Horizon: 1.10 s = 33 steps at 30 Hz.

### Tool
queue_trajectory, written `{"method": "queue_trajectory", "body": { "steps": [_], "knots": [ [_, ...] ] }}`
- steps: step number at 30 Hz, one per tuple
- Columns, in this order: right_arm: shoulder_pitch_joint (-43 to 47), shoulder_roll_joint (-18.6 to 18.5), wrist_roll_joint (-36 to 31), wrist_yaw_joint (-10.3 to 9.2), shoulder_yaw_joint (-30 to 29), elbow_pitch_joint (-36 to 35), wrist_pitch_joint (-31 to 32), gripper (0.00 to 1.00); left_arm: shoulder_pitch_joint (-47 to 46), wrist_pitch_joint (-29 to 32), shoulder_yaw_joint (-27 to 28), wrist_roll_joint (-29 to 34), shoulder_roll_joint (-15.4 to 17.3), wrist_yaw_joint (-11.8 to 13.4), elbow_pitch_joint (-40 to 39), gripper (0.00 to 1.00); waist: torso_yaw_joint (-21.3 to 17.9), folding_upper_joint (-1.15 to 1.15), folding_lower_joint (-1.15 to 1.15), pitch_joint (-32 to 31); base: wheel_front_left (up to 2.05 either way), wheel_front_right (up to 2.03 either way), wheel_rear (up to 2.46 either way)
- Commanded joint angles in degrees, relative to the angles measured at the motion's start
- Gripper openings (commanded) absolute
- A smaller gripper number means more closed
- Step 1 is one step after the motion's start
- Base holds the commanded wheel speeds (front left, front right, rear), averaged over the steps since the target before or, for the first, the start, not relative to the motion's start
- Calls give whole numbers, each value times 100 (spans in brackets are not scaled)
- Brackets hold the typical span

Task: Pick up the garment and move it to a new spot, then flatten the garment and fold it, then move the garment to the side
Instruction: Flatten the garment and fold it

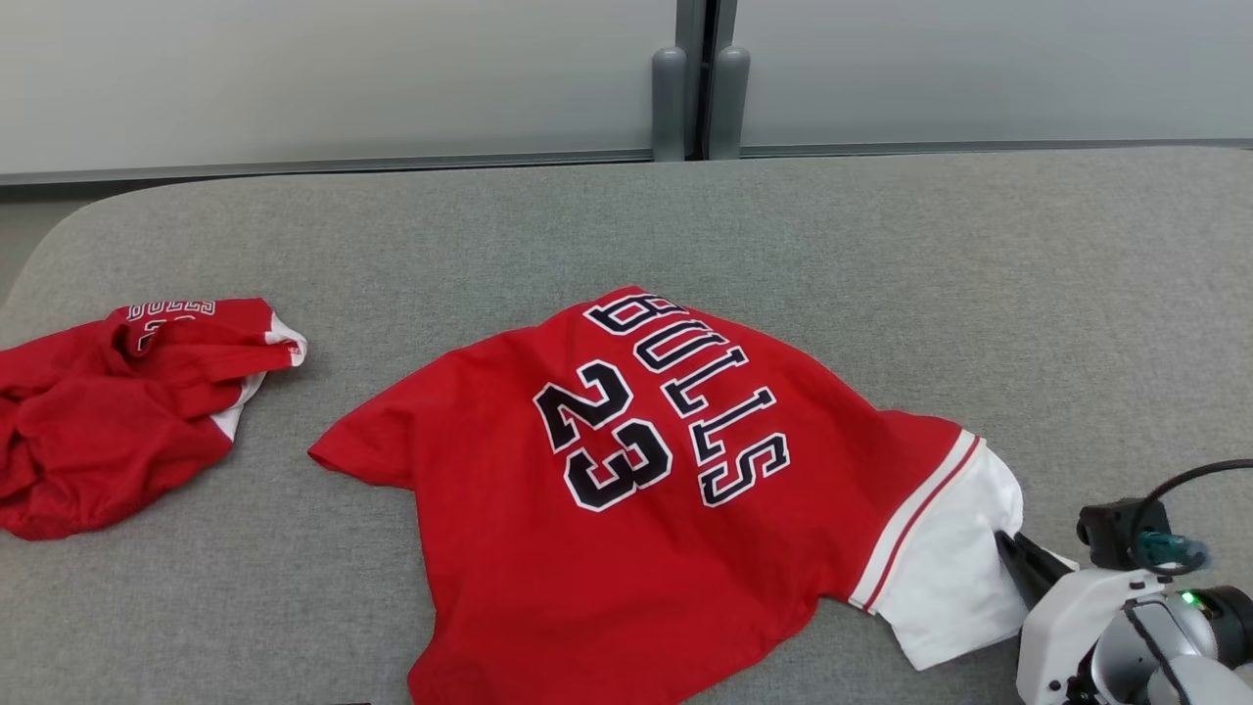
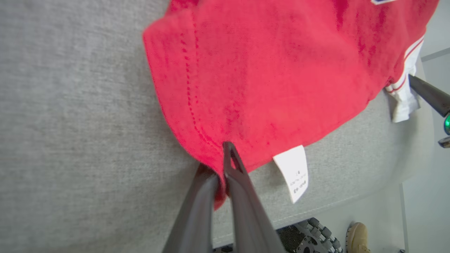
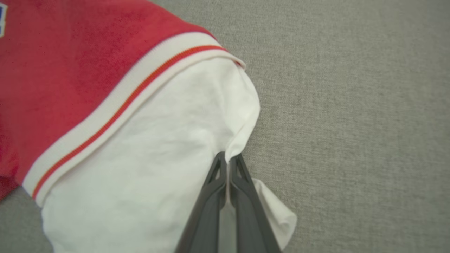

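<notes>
The garment [image 1: 626, 490], a red jersey lettered BULLS 23 in black and white, lies spread near the front middle of the grey padded table [image 1: 783, 235], its white sleeve [image 1: 954, 568] reaching toward the robot's right. In the head view the right gripper [image 1: 1013, 558] sits at the lower right with its dark fingers touching the edge of that sleeve. The right wrist view shows the right gripper [image 3: 228, 158] with both fingers pressed together and a fold of the white sleeve [image 3: 158, 158] pinched between their tips, the red-and-white striped band just beyond. In the left wrist view the left gripper [image 2: 221, 165] meets the red hem of the garment [image 2: 267, 70]; one finger lies on top of the cloth and the other runs under it, so it appears to be clamped on the hem, though the lower tip is hidden. A white label [image 2: 293, 172] hangs from the hem just beside those fingers. A dark finger of the right gripper [image 2: 427, 95] shows at the far sleeve. A second red garment [image 1: 108, 421] lies crumpled at the table's left edge, well apart from the first. Below the table edge a tan shoe [image 2: 357, 237] rests on the floor.
</notes>
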Motion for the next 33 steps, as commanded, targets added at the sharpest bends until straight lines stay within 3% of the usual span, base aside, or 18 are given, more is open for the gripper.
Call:
{"method": "queue_trajectory", "body": {
  "steps": [1,4,9,14,19,23,27,29,33],
  "knots": [
    [42,-102,264,35,20,-162,-39,0,-83,30,-4,-145,-6,-87,-54,0,-52,0,0,-39,0,0,0],
    [100,-292,932,27,-100,-745,-99,0,-75,-16,167,-490,62,-178,-497,0,-119,0,0,-129,0,0,0],
    [452,-696,2364,28,-627,-2329,36,0,7,48,472,-1077,210,-266,-2027,0,-217,0,0,-308,0,0,0],
    [688,-1084,3980,27,-1588,-4149,301,0,-419,296,837,-1440,464,-205,-3608,0,-331,0,0,-244,0,0,0],
    [144,-1332,5106,28,-2793,-5079,559,0,-1759,808,1198,-1606,868,0,-4317,0,-448,0,0,314,0,0,0],
    [-619,-1542,5390,28,-3275,-4981,819,0,-3069,1203,1328,-1712,1171,141,-4097,0,-476,0,0,791,0,0,0],
    [-2174,-1623,5126,28,-3278,-4253,1279,0,-5077,1657,1204,-1608,1486,258,-3085,0,-481,0,0,1481,0,0,0],
    [-3199,-1486,4731,28,-3129,-3681,1547,0,-6047,1791,978,-1540,1499,208,-2434,0,-454,0,0,1845,0,0,0],
    [-5656,-681,3475,29,-3061,-2265,1894,0,-8007,1621,713,-1164,1335,240,-906,0,-341,0,0,2580,0,0,0]
  ]
}}
